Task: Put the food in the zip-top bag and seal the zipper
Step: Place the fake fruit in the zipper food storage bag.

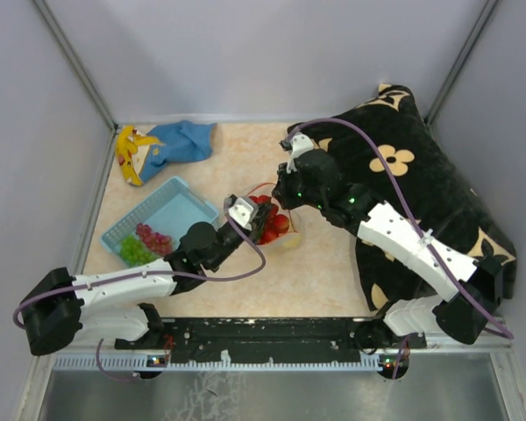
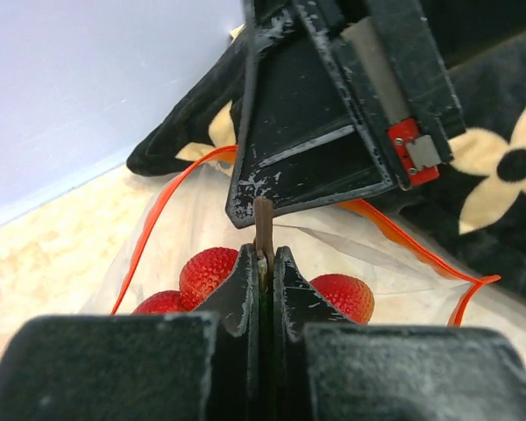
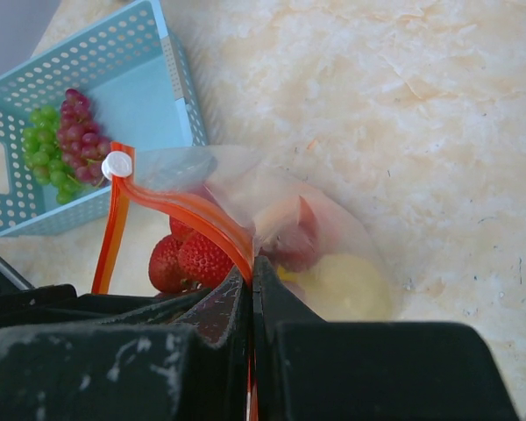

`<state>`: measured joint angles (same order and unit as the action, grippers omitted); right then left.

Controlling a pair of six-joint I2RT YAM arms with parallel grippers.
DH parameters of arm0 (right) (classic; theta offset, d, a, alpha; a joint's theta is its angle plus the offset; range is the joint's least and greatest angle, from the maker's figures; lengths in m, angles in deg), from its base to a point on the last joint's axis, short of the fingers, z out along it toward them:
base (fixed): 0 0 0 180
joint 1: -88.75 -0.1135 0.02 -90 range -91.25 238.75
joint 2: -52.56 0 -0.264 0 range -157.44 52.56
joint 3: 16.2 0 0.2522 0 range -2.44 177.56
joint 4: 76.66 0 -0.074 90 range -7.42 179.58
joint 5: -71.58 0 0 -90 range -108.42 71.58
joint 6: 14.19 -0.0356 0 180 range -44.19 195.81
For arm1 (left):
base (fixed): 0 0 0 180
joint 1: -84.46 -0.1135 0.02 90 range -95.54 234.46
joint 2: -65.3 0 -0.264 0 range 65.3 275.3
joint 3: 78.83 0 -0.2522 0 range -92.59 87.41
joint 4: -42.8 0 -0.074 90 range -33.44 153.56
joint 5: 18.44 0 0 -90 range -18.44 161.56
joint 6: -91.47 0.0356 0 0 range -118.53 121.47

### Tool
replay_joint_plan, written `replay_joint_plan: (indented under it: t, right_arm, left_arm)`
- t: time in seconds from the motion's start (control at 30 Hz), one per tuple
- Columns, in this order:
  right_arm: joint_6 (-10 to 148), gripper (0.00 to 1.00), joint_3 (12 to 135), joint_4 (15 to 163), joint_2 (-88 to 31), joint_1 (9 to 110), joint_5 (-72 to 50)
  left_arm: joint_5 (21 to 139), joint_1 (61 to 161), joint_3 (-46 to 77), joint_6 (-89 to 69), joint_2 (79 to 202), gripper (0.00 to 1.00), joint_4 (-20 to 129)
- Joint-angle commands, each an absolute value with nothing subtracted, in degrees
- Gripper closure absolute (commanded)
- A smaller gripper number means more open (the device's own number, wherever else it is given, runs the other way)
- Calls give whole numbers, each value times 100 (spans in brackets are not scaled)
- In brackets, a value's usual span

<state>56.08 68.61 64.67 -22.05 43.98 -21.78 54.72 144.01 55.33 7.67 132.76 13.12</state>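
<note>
Zip-top bag (image 1: 287,235), how does it lie off the end effectors? (Obs. 1)

On the right end effector (image 3: 251,266) the fingers are pressed together on the zipper (image 3: 202,219), at the lip on the far-edge side. From that pinch the strip runs out to its white slider (image 3: 117,164), long axis toward the counter's left edge. On the left end effector (image 2: 263,256) the fingers are together on a thin brown stub (image 2: 263,219), right at the mouth. Can't tell what the stub belongs to. Bag sits mid-counter, between the two. (Obs. 2)

Mouth? Contents? (Obs. 1)

Gaping, unsealed. Film is clear and crinkly. Showing through: strawberries (image 3: 193,259), a yellow pear-like fruit (image 3: 337,285) and something pinkish, likely the peach (image 3: 291,239). (Obs. 2)

What's outside? (Obs. 1)

Both grape bunches: green grapes (image 3: 46,149) and dark red grapes (image 3: 79,132), in the light-blue basket (image 3: 88,57), just beyond the slider toward the left edge. Left arm is nearer. My read: it fetches, and the right serves as holder. (Obs. 2)
</note>
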Motion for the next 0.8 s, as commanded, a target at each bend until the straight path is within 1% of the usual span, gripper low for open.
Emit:
replay_joint_plan:
  t: [0.0, 0.13, 0.3, 0.5, 0.57, 0.63, 0.67, 0.77]
  right_arm:
    - [5586, 100, 7139, 6830, -1953, 4394, -2216]
    - [5579, 100, 7161, 6829, -1951, 4393, -2198]
    - [5586, 100, 7133, 6820, -1930, 4397, -2196]
    - [5598, 100, 7127, 6870, -1915, 4399, -2222]
    - [5603, 100, 7153, 6870, -1931, 4402, -2207]
    - [5621, 100, 7165, 6854, -1948, 4401, -2210]
    - [5621, 100, 7172, 6835, -1954, 4402, -2221]
    - [5645, 100, 7176, 6791, -1964, 4401, -2265]
  left_arm:
    - [5913, 14449, 5167, 1812, 13146, 98, 1823]
    - [6142, 14449, 4907, 2138, 13270, 98, 2552]
    - [6084, 14453, 4578, 2918, 13359, 97, 3268]
    - [6331, 14507, 4168, 3804, 13586, 89, 4312]
    - [6421, 14535, 4060, 3813, 13740, 86, 4559]
    - [6414, 14552, 4008, 3782, 13899, 79, 4689]
    - [6362, 14558, 3989, 3756, 13961, 75, 4748]
    - [6288, 14578, 3864, 3517, 13960, 59, 4937]
